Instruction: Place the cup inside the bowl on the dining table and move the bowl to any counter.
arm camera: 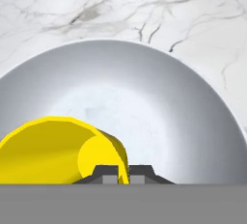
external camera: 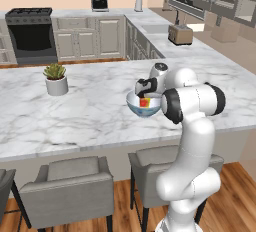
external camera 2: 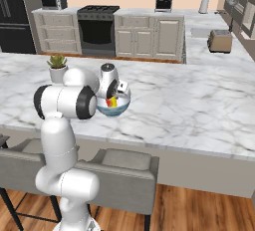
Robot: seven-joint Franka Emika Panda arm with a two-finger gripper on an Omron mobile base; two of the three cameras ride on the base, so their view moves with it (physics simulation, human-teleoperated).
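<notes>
Evidently the cup [arm camera: 58,150] lay inside the bowl [arm camera: 159,97] on the bench [external camera: 90,111], its thin wall pinched between the fingers [arm camera: 107,175]. Rigid, light and slick, the bowl probably suited a rim grasp.

The bowl [external camera 2: 114,106] rests on the table [external camera 2: 189,110], a broad marble slab, with the cup [external camera 2: 113,101] inside it showing yellow and red. The tool [external camera 2: 114,93] reaches down into the bowl from above; its fingers are closed on the cup's thin wall. A potted plant [external camera 2: 57,66] stands at about ten o'clock from the bowl, near it, partly behind the arm's shoulder [external camera 2: 64,100].
</notes>
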